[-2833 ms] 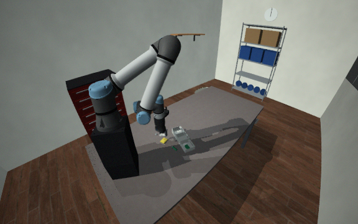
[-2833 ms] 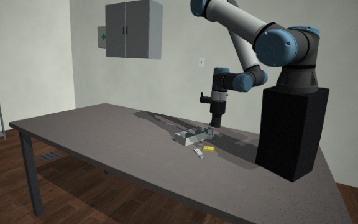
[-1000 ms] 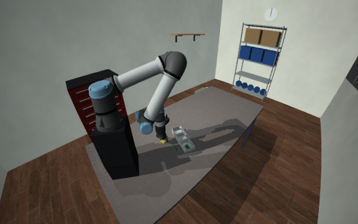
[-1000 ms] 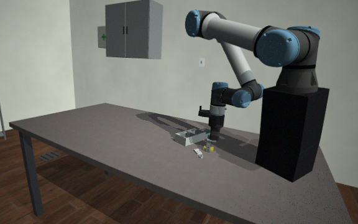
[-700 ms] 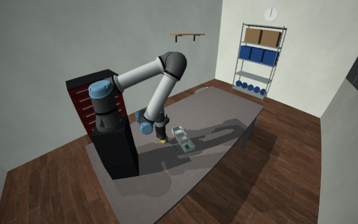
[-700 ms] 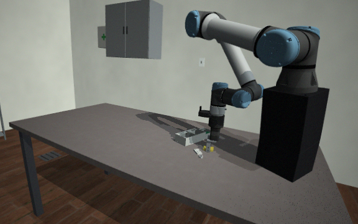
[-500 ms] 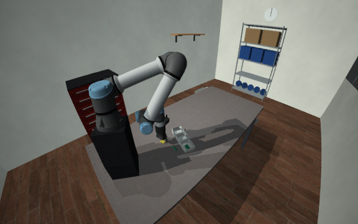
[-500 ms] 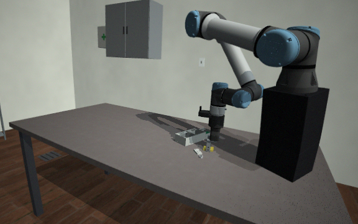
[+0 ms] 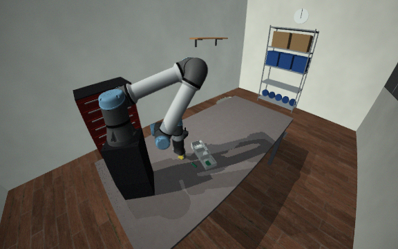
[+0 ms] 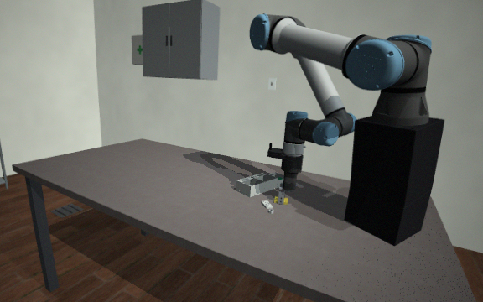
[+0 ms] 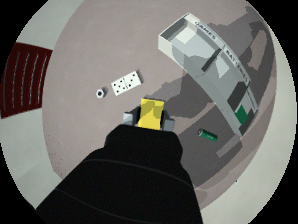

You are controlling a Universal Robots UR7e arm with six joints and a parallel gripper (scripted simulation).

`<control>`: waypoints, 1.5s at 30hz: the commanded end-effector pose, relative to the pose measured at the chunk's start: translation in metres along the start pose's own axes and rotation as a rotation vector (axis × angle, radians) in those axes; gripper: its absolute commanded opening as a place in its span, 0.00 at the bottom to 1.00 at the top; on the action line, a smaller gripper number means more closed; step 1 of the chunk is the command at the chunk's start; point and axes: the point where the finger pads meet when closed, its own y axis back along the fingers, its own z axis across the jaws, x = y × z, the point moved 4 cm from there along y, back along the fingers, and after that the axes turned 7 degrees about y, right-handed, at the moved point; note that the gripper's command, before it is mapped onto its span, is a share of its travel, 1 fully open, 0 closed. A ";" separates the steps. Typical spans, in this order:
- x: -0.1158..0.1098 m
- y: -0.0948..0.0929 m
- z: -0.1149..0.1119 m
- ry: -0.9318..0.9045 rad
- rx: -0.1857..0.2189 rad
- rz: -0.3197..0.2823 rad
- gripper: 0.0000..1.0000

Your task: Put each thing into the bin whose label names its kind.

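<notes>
The words GAMES and BATTERIES can be read on the bins [image 11: 206,56], but no text on the other things on the table; another clear sign is a green cross on the small white box [image 10: 137,49] beside the wall cabinet [image 10: 180,39].

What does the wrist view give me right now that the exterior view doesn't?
Only the wrist view shows a small green piece lying on the table beside the bins, something green inside the nearest bin compartment, and a small grey ring-like part left of the white plate. Only the exterior view shows the whole arm, with the gripper pointing straight down at the table. Both show the gripper shut on the yellow block, the white plate and the grey bins.
</notes>
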 end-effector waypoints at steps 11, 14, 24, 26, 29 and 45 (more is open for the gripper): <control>0.000 0.000 0.000 0.000 -0.001 0.001 0.70; 0.000 0.004 0.000 0.000 -0.001 0.001 0.70; 0.000 0.037 0.000 0.000 -0.001 0.001 0.70; 0.000 0.037 0.000 0.000 -0.001 0.001 0.70; 0.000 0.047 0.000 0.000 -0.001 0.001 0.70; 0.000 0.060 0.000 0.000 -0.001 0.001 0.70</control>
